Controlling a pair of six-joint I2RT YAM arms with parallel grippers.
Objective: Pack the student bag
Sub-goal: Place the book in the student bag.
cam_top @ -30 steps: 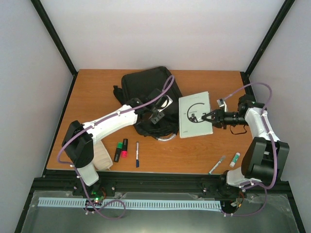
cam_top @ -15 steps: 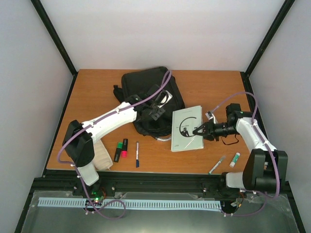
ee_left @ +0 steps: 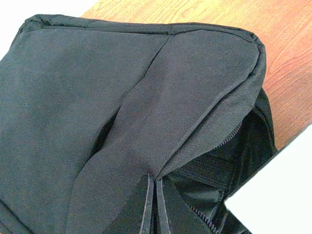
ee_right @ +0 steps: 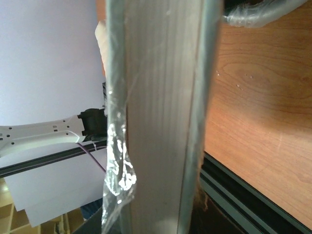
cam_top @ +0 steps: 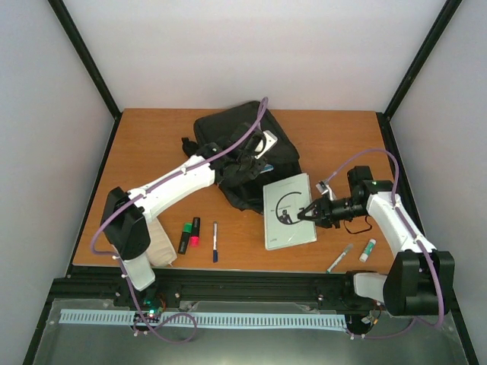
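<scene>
**Left claw [cam_top: 243, 169] pinching the student bag [cam_top: 221, 133], right claw [cam_top: 307, 214] gripping a notebook [cam_top: 281, 222]**

Black fabric beside the bag's mouth was clenched in the left claw and drawn up into a ridge. The student bag lay at the far middle of the tabletop [cam_top: 152, 152]. Its long axis ran diagonally from far left to near right, with the unzipped mouth facing near right. The inside was dark, and no contents could be made out. The right claw grasped the white notebook by its right edge, the notebook's far corner just beside the mouth. A whitish pouch [cam_top: 157, 245] sat at the near left, its contents not visible.
</scene>
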